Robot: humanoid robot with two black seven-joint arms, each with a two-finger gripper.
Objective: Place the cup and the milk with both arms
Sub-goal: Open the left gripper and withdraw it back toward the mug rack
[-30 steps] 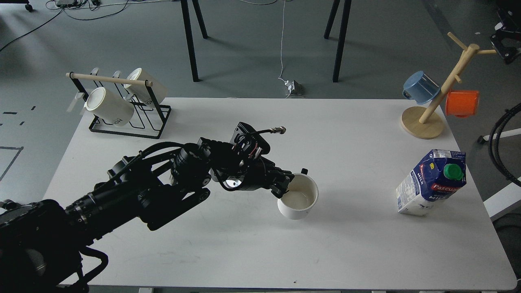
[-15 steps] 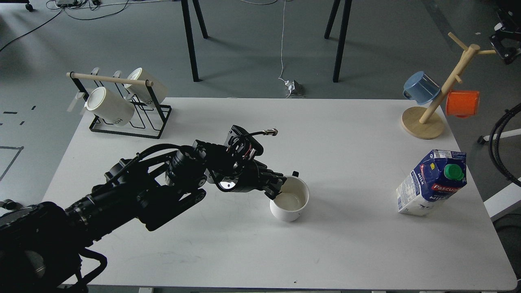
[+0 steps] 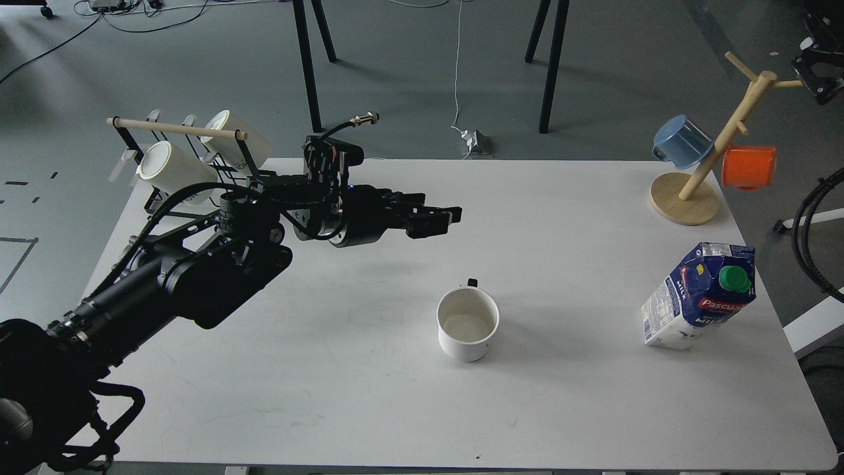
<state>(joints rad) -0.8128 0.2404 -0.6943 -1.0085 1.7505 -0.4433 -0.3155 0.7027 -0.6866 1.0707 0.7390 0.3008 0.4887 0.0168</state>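
A white cup stands upright near the middle of the white table, with its small dark handle at the far side. A blue and white milk carton with a green cap stands at the right, near the table's right edge. My left gripper hovers above the table, behind and to the left of the cup and clear of it. Its fingers are apart and hold nothing. My right arm is mostly out of view.
A black wire rack with two white mugs stands at the back left corner. A wooden mug tree with a blue mug and an orange mug stands at the back right. Black cables hang off the right edge.
My left gripper let go of the cup's rim, then rose and drew back to the left. The cup moved a little to the left and now stands alone on the table.
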